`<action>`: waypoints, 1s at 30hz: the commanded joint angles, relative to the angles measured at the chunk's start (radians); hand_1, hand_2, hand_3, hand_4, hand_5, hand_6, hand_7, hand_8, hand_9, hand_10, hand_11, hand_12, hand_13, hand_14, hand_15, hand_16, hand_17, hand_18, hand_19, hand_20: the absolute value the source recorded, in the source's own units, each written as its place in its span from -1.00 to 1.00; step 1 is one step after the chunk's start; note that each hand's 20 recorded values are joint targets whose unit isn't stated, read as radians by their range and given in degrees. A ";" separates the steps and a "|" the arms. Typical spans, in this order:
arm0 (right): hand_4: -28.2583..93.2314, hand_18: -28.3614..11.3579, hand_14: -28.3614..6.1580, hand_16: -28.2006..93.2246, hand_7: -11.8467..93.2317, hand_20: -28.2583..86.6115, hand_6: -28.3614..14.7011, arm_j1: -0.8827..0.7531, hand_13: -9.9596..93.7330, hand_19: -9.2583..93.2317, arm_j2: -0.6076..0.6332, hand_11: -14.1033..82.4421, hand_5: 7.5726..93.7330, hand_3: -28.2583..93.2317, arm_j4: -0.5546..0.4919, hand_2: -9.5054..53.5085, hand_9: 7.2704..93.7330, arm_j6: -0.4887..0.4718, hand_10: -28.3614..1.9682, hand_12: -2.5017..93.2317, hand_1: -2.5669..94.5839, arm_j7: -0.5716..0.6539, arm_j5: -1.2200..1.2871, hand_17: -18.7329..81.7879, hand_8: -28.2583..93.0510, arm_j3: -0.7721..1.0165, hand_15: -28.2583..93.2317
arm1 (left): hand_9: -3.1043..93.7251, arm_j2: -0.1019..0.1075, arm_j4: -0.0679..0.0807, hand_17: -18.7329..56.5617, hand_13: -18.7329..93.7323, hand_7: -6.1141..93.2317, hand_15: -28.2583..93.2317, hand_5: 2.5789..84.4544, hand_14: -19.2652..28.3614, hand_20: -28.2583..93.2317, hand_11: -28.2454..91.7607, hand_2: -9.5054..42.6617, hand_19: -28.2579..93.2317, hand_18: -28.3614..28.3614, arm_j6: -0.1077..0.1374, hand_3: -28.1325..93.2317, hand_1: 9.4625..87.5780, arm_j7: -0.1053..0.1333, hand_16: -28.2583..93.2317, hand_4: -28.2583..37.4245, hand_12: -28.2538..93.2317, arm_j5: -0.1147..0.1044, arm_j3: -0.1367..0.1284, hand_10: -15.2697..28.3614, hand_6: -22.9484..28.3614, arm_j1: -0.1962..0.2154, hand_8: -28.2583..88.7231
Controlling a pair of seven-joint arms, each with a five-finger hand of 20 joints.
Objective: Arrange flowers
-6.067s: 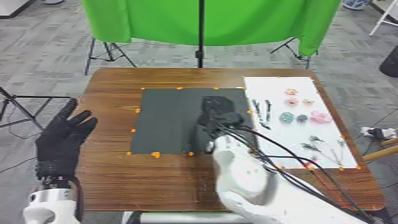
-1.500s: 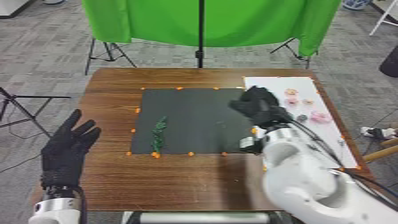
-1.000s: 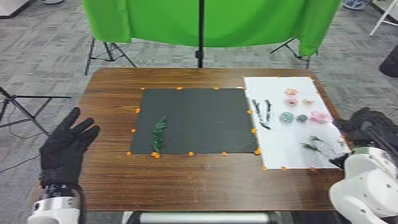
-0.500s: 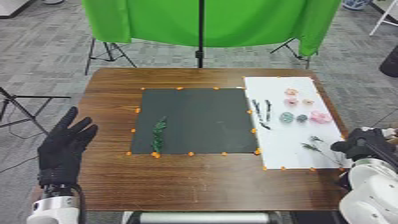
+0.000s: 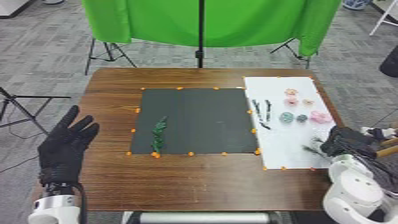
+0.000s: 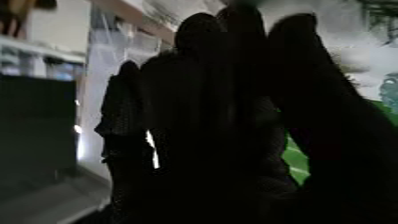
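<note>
In the head view the right hand (image 5: 342, 144) is at the lower right edge of the white sheet (image 5: 275, 155), partly covering thin dark-tipped stems (image 5: 313, 147). In the right wrist view the right hand (image 6: 209, 115) has its fingers partly curled, holding nothing visible; a teal bloom (image 6: 389, 92) is beyond its thumb side. Farther up the sheet lie two dark twigs (image 5: 267, 111), pink blooms (image 5: 321, 117) and teal ones (image 5: 286, 117). One green sprig (image 5: 159, 134) lies upright on the left part of the black sheet (image 5: 204, 120). Beyond the table's left side, the left hand (image 5: 64, 150) is open.
Orange markers (image 5: 155, 155) line both sheets on the brown table (image 5: 178, 185). Behind the table hang a green cloth (image 5: 160, 20) and a stand's pole (image 5: 200, 50). A black tripod (image 5: 18, 107) stands at the far left.
The right hand has come off the black sheet, where the green sprig now lies, swung out past the right table edge, then moved back left over the thin stems.
</note>
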 commanded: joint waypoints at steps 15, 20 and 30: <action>-1.00 -0.77 0.14 -0.17 -0.41 0.07 0.27 0.326 0.67 1.00 -0.167 0.26 0.86 0.61 -0.254 -1.00 0.82 -0.051 0.10 -0.46 0.17 -0.132 -0.016 0.11 -0.43 -0.214 0.71 | -0.19 -0.002 -0.015 -0.71 -0.23 -0.69 0.47 -0.15 0.99 -0.44 -0.07 -0.41 0.42 0.97 0.021 0.84 -0.66 -0.007 -0.72 -0.96 -0.35 -0.008 -0.045 0.66 0.24 0.046 -0.66; -1.00 -0.79 0.12 -0.17 -0.42 0.09 0.25 0.554 0.68 1.00 -0.347 0.27 0.87 0.61 -0.156 -1.00 0.83 -0.092 0.09 -0.46 0.17 -0.190 -0.003 0.12 -0.43 -0.437 0.72 | -0.19 0.021 -0.018 -0.71 -0.23 -0.69 0.47 -0.15 0.99 -0.44 -0.07 -0.41 0.42 0.96 0.020 0.84 -0.66 -0.008 -0.72 -0.96 -0.35 -0.006 -0.047 0.65 0.24 0.042 -0.66; -1.00 -0.81 0.12 -0.17 -0.42 0.13 0.25 0.739 0.70 1.00 -0.567 0.30 0.89 0.61 0.064 -1.00 0.85 -0.162 0.09 -0.46 0.15 -0.209 -0.010 0.13 -0.42 -0.668 0.74 | -0.19 0.029 -0.024 -0.71 -0.23 -0.69 0.47 -0.15 0.99 -0.44 -0.07 -0.40 0.42 0.97 0.032 0.84 -0.66 -0.028 -0.72 -0.96 -0.35 -0.004 -0.054 0.65 0.24 0.038 -0.66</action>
